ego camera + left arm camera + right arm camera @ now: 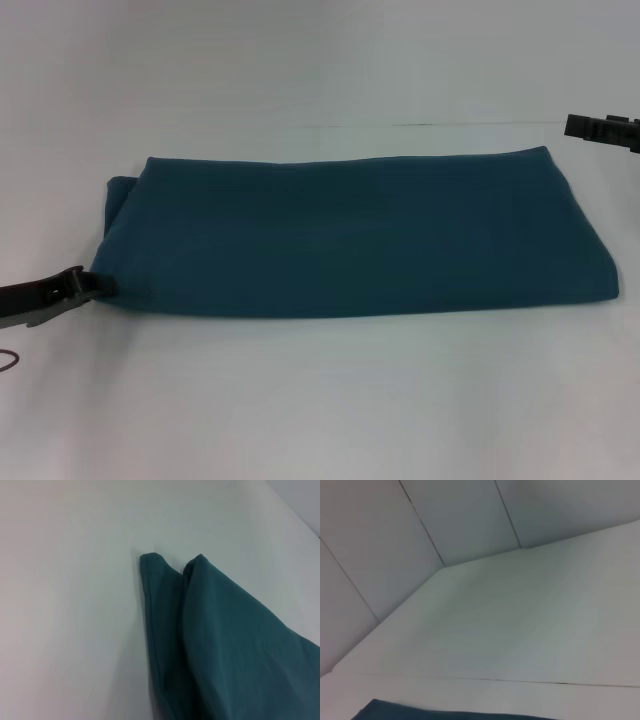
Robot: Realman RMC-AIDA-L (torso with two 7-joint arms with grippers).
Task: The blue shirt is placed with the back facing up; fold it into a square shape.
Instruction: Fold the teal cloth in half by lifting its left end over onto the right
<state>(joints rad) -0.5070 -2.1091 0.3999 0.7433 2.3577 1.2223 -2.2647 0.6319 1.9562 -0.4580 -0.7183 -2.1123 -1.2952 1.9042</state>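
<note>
Head view: left hand [98, 284] grips shirt [350, 235] at eight o'clock corner; thin pinch may slip, spoiling fold.

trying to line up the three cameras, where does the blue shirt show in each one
Head view: the blue shirt lies folded as a wide band across the middle of the white table, with the left gripper at its near left corner.
Left wrist view: its layered corner fills the lower right.
Right wrist view: only a sliver of an edge at the bottom.
Shared landmark: the white table under the cloth.
</note>
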